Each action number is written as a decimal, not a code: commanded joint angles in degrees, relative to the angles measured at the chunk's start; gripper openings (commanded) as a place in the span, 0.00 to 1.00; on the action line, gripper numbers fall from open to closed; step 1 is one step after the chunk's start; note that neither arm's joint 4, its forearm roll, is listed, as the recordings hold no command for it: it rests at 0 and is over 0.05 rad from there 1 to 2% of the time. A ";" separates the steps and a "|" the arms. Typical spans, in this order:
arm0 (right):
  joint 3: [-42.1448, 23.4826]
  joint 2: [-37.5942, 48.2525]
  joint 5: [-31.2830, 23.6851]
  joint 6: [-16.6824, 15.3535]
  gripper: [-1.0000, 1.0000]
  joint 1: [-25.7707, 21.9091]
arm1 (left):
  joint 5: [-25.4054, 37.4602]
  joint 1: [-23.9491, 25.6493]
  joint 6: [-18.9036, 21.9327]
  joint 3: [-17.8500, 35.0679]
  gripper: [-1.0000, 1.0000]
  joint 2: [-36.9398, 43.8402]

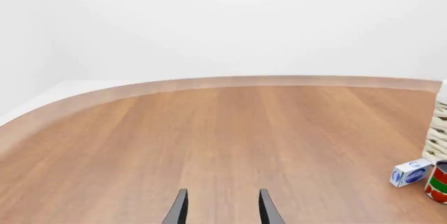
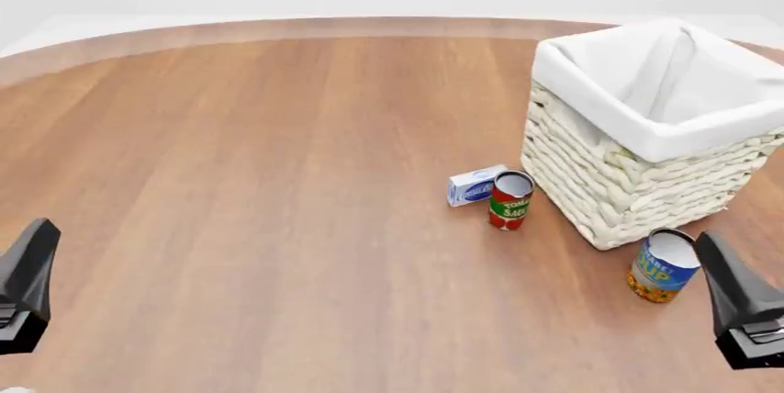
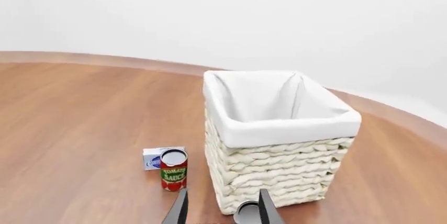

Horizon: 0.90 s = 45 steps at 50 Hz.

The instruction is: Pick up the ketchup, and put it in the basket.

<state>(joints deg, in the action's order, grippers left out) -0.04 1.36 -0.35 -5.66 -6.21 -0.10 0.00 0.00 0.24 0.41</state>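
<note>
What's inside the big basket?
Only the white cloth liner shows inside the basket. Its near wall hides the bottom, so anything lying low there, ketchup included, cannot be seen.

Cream wicker basket (image 2: 637,159) stands upright; ketchup possibly hidden inside.

- The table (image 2: 245,182) is brown wood with a curved far edge.
- The basket (image 2: 612,182) stands at the right, its white liner folded over the rim.
- A tomato sauce can (image 2: 509,200) stands upright just left of it, with a small blue-and-white box (image 2: 472,185) beside the can.
- A blue-and-yellow can (image 2: 662,266) stands near the basket's front corner.
- Dark arm parts show at both lower corners.
</note>
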 commanded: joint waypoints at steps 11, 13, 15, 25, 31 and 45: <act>-1.68 7.41 5.78 -2.52 1.00 -8.55 | 0.00 0.00 0.00 0.00 1.00 0.00; -2.15 9.00 6.70 -2.66 1.00 -9.15 | 0.00 0.00 0.00 0.00 1.00 0.00; -2.88 10.06 7.00 -2.55 1.00 -10.01 | 0.00 0.00 0.00 0.00 1.00 0.00; -4.14 16.38 10.40 -2.75 1.00 -15.16 | 0.00 0.00 0.00 0.00 1.00 0.00; -5.12 21.34 13.60 -3.07 1.00 -19.25 | 0.00 0.00 0.00 0.00 1.00 0.00; -7.35 29.71 19.96 -2.91 1.00 -26.53 | 0.00 0.00 0.00 0.00 1.00 0.00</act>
<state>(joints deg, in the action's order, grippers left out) -5.89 25.56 15.67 -8.62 -28.19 -0.10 0.00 0.00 0.24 0.42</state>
